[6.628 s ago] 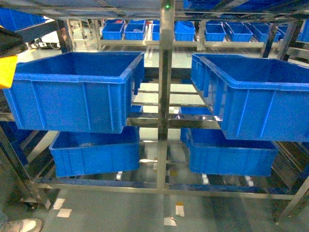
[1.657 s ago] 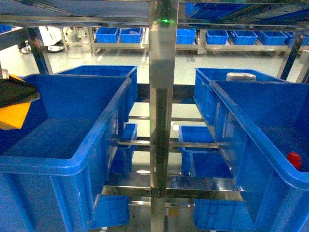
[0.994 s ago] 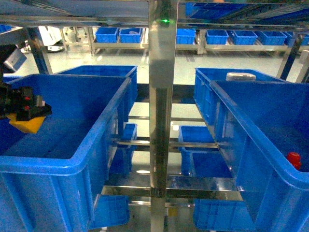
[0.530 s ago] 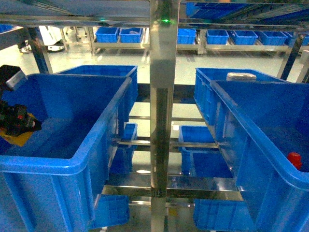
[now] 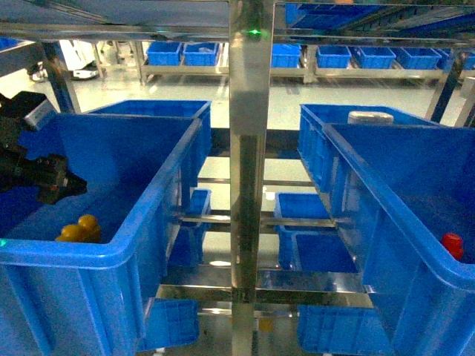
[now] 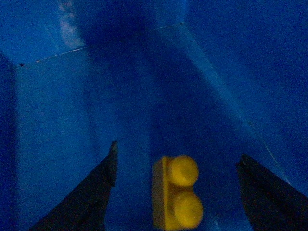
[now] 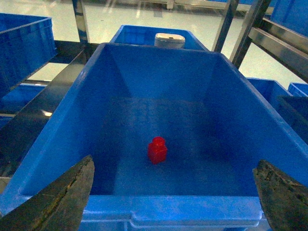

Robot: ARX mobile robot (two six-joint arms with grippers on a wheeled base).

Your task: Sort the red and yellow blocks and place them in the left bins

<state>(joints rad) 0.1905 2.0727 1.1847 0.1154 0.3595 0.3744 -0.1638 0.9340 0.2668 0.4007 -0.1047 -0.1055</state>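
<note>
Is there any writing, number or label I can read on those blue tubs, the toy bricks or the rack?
None can be read in any view.
The left tub, right tub, yellow brick, red brick and steel post show no print.
The post's green light is a lamp, not a sign.

Two-stud brick [image 5: 79,229] lies on the floor of the near left tub [image 5: 111,256], close to its near wall, below the left pincer [image 5: 70,184], between the spread jaws in the wrist view. One-stud brick [image 7: 157,149] sits mid-floor in the near right tub [image 7: 57,144]. Upright post [image 5: 249,148] stands between the tubs. Another tub [image 5: 159,109] behind each; smaller trays [image 5: 319,54] on the far rack.
</note>
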